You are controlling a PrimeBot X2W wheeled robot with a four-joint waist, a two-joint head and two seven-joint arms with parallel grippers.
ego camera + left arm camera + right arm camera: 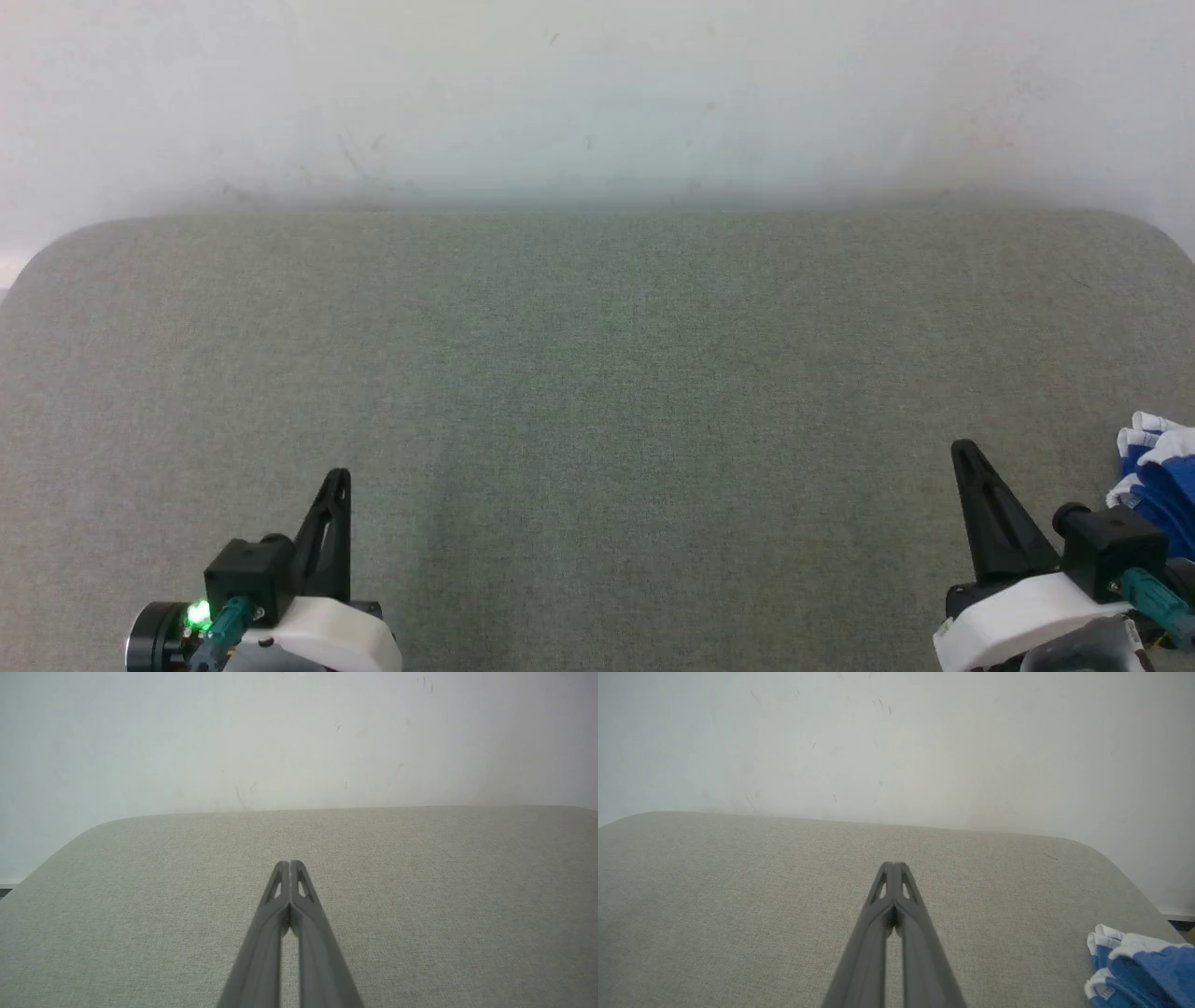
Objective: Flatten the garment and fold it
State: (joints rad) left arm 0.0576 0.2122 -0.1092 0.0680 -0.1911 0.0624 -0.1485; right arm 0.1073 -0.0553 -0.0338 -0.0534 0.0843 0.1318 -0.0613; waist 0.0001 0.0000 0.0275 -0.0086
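A bunched piece of the royal-blue garment (1156,476) with white trim lies at the right edge of the grey-green padded table (597,373); most of it runs out of frame. The right wrist view has the same blue and white garment (1143,963) at its lower right corner. My right gripper (963,450) hovers just left of the garment, fingers pressed together and holding nothing, as its tips (893,865) confirm. My left gripper (338,476) rests at the lower left, far from the cloth, its fingertips (289,863) also closed together and bare.
A pale, scuffed wall (597,93) rises directly behind the table's far edge. The table has rounded far corners at left (93,830) and right (1101,851). Fabric surface stretches between the two grippers.
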